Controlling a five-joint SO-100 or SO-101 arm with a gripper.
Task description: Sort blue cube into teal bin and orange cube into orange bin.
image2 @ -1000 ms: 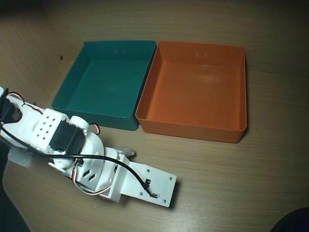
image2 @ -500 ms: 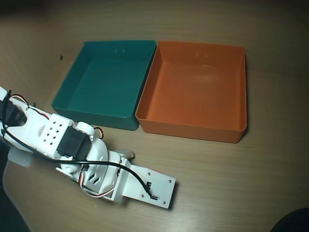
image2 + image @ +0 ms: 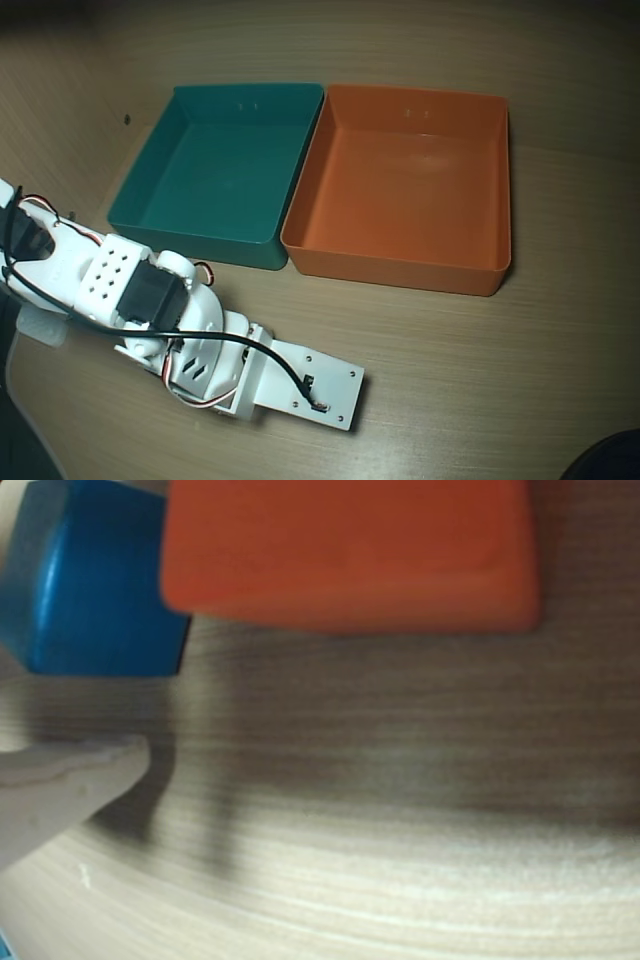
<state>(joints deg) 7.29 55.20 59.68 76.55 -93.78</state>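
Arm bent low over the worktop (image 3: 480, 380), both cubes right in front of its wrist camera, both bins empty.

Jaws (image 3: 70, 780) seen only as one pale fingertip at the left edge of the wrist view, resting just above the wood; no second finger in view, so impossible to tell whether spread or closed, and nothing visibly held. Just beyond that fingertip, blue cube (image 3: 95, 580) at far left, touching or nearly touching the orange cube (image 3: 350, 550) to its right, both sitting on the wood. Hidden under the white arm (image 3: 200, 340) in the overhead view. Farther off, teal bin (image 3: 140, 215) on the left and orange bin (image 3: 400, 270) on the right, walls touching, likely set close to keep each drop short.
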